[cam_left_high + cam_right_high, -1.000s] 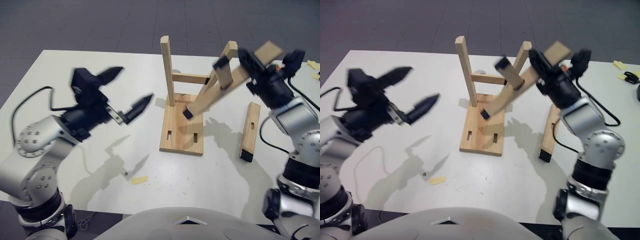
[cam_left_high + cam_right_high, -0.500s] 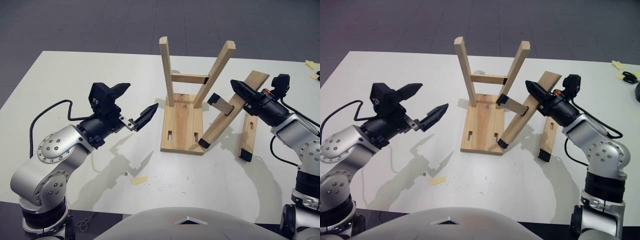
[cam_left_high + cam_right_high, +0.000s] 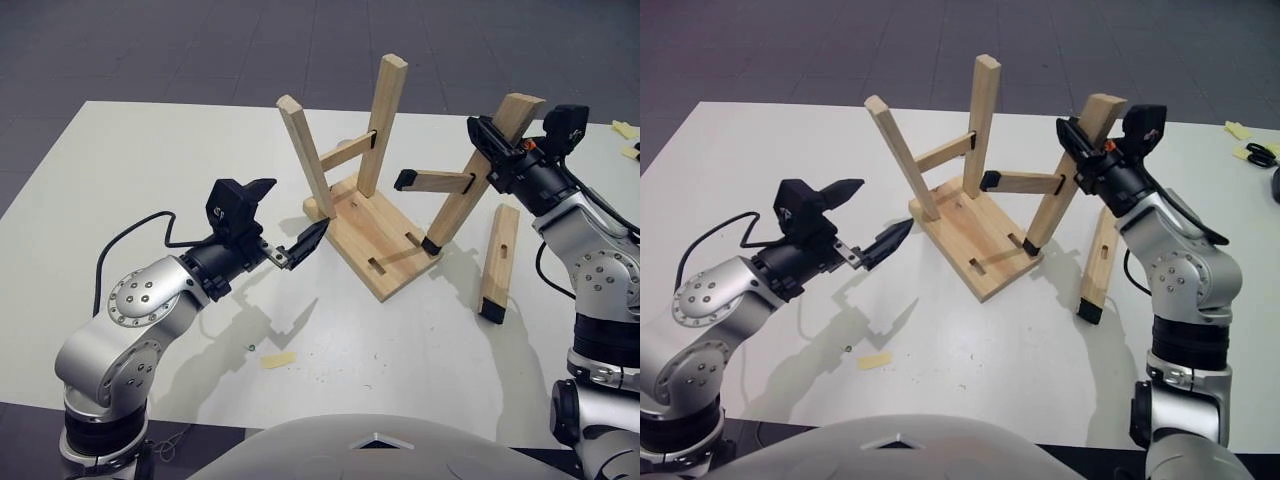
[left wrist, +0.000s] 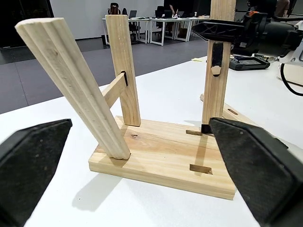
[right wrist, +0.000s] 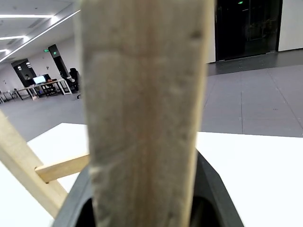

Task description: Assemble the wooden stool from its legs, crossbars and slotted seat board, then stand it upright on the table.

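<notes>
Right hand (image 3: 495, 152) clamped on a leg (image 3: 455, 205); a crossbar (image 3: 435, 181) sticks out of it, and its foot is at the board's (image 3: 385, 235) right rim. The board lies mid-desk (image 3: 150, 150) with two joined legs (image 3: 303, 155) standing in it. Left hand (image 3: 296, 205), fingers apart, hovers just off my near-left corner of the board. A spare leg (image 3: 498, 262) lies flat nearer the right edge.

The right gripper (image 3: 488, 138) hid part of its leg (image 3: 455, 205); the speck (image 3: 252, 347) at 8 o'clock of the seat board (image 3: 367, 226) was unidentifiable.
</notes>
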You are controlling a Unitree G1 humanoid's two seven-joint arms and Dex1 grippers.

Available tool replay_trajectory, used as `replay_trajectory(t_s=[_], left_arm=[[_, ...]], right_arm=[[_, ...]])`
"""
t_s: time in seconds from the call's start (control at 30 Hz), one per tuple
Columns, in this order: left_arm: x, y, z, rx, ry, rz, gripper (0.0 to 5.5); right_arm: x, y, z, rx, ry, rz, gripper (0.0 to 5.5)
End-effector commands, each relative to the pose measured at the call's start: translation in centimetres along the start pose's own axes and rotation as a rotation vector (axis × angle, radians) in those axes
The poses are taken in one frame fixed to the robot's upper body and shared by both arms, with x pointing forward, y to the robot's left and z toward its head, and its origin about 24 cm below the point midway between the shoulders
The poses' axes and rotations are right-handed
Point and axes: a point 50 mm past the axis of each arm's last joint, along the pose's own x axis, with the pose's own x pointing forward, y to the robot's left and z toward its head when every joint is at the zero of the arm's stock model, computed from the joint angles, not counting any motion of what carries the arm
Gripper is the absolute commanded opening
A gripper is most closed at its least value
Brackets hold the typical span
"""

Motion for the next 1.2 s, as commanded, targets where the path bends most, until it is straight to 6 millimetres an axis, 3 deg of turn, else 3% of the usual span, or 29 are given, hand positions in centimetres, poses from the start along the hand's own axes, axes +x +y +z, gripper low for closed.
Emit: replay_trajectory(t_s=[0.03, 0.4, 0.77, 1.2], left_arm=[[0.3, -0.1, -0.4, -0.023, -0.005, -0.006, 5.40], [1.0, -0.2, -0.6, -0.024, 0.006, -0.055, 5.40], [0.8, 0.1, -0.7, -0.013, 0.017, -0.057, 5.40], [1.2, 0.0, -0.6, -0.004, 0.011, -0.079, 5.40]], right_arm=[[1.1, 1.2, 0.5, 0.050, -0.065, 0.103, 1.02], [2.2, -0.8, -0.3, -0.043, -0.081, 0.137, 1.02], [-0.6, -2.5, -3.1, -0.062, 0.022, 0.071, 1.02], [-2.1, -4.3, -3.4, -0.119, 0.084, 0.060, 1.02]])
